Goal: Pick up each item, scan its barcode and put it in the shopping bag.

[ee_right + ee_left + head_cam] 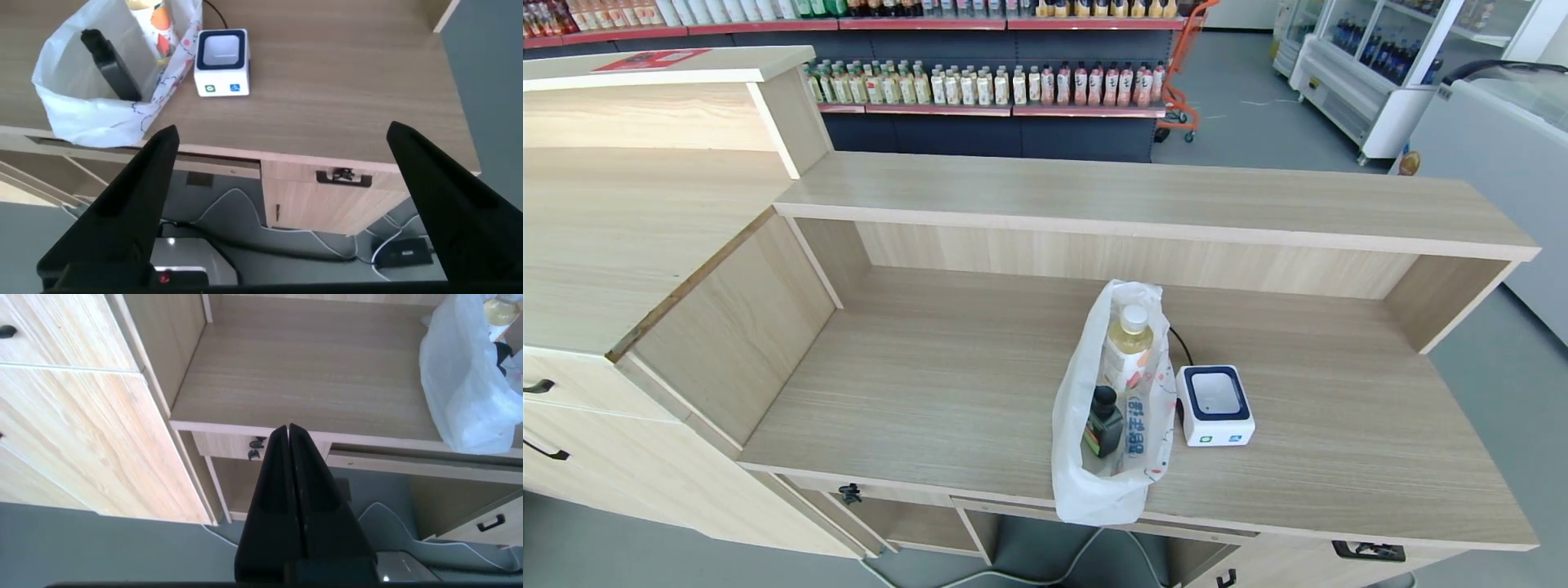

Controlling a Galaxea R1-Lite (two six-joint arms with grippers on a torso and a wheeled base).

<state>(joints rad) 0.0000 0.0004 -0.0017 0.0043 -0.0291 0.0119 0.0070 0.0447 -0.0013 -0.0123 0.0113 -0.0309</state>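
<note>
Black and wedge-shaped, the left pincer (288, 429) has its two smooth fingers pressed flat together with nothing between them; it hangs in front of the bench (931, 392), well above its top. The right pincer (282, 135) is spread wide, its two dark, tapering fingers far apart and empty, also in front of the bench and well above its top.

On the pale wood-grain laminate of the bench, lower centre of the head view, sits the shopping bag (1086, 465). It is thin, crinkled, translucent white plastic with small coloured print. Its mouth gapes upward, its long axis runs from the front edge of the bench toward the back panel, and its rounded bottom bulges slightly over that front edge.

Inside the bag is a pale yellow bottle (1129, 339) with a white screw cap, at the end nearer the back panel. In front of it is a dark bottle (1103, 425), squat, with a black cap. Both caps point toward the top of the frame.

Just beside the bag, on its right in the frame, stands the barcode scanner (1214, 404), a rounded white box with a dark-framed window facing up. A black cable (1180, 343) runs from behind it.
</note>
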